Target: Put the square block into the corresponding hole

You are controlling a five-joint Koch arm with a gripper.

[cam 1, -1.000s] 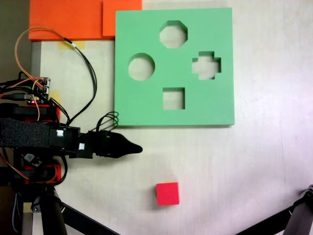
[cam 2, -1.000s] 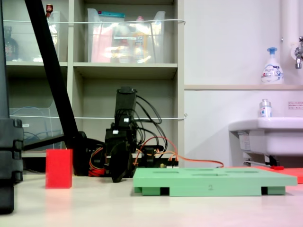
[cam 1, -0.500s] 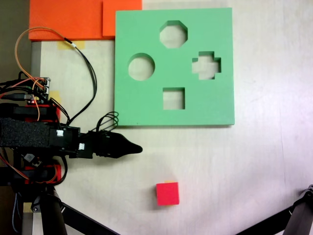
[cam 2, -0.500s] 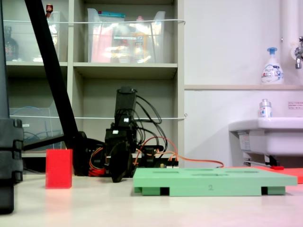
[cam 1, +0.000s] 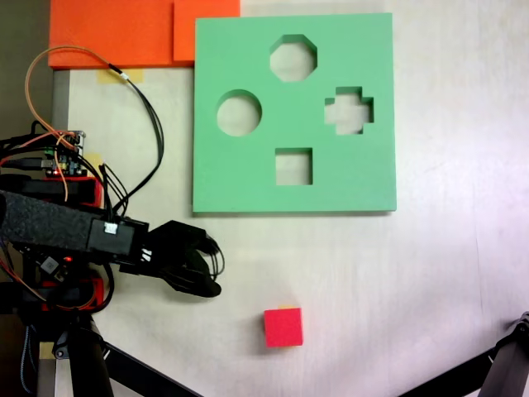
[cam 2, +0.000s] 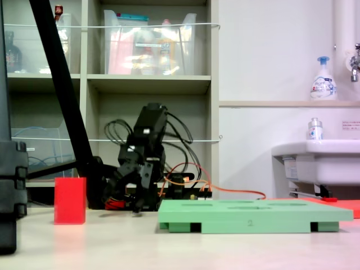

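One green foam board (cam 1: 248,182) took up the upper middle of the table in the fixed view from above, its square hole (cam 1: 293,166) nearest the board's lower edge, well clear of everything else. Below the board the arm reached in from the left, and its gripper (cam 1: 208,285) pointed down and to the right. The jaws overlapped too much in both fixed views to judge, so I could not tell whether they were spread or pressed together; nothing appeared to be between them. The square block (cam 1: 283,327) sat on the bare table, farther right and lower in that view than the gripper tip, near but apart. Reaching it would likely call for extending along that same diagonal.
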